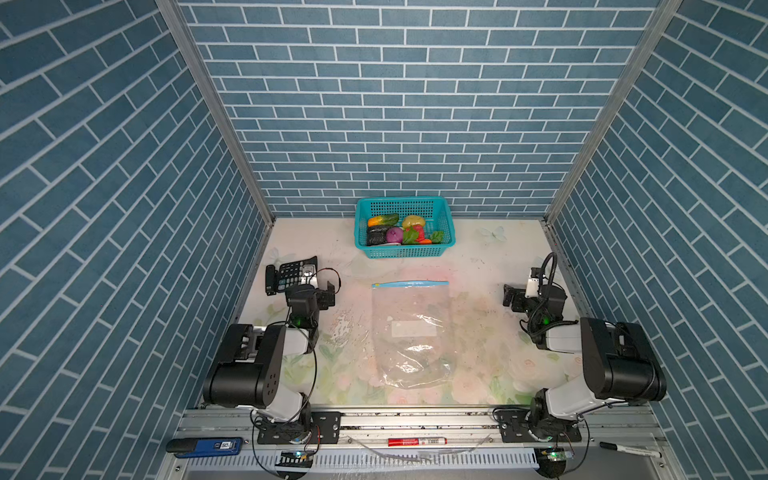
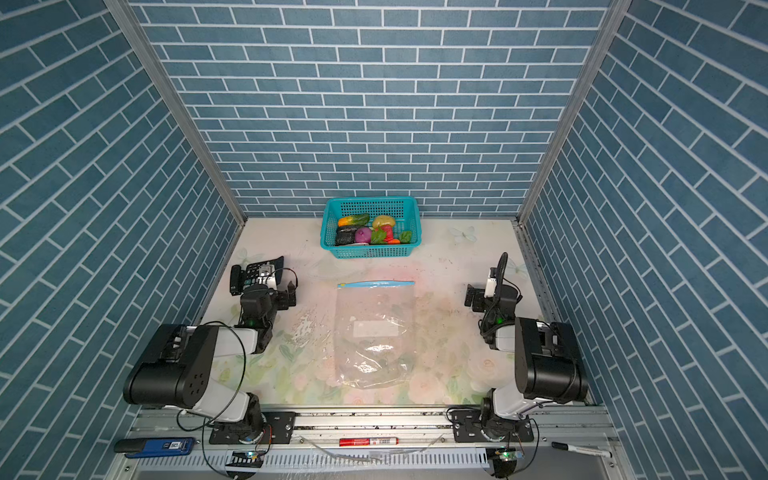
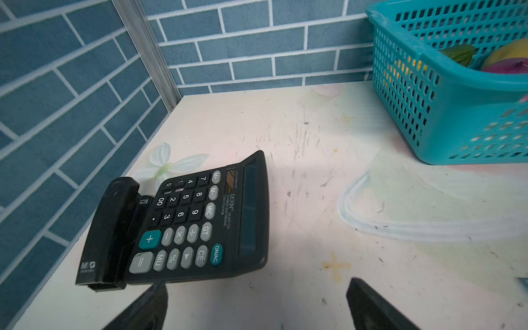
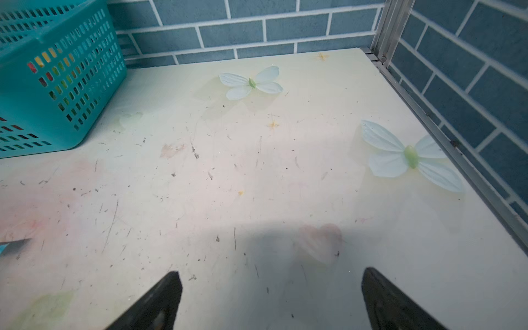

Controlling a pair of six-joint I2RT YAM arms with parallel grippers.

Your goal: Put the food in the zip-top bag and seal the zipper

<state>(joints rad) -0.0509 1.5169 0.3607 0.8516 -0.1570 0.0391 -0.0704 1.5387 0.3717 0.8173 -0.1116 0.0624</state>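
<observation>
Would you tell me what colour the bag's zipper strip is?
The zipper strip is light blue, clearest in a top view.

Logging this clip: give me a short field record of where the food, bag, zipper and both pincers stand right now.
food: all in the teal basket by the back wall
zip-top bag: flat on the table, mid-scene, no food inside
zipper: on the bag edge facing the basket; yellow slider at one end; sealed or not, cannot tell
left pincer: open, empty, beside a calculator
right pincer: open, empty, over bare table
progress: nothing bagged yet
</observation>
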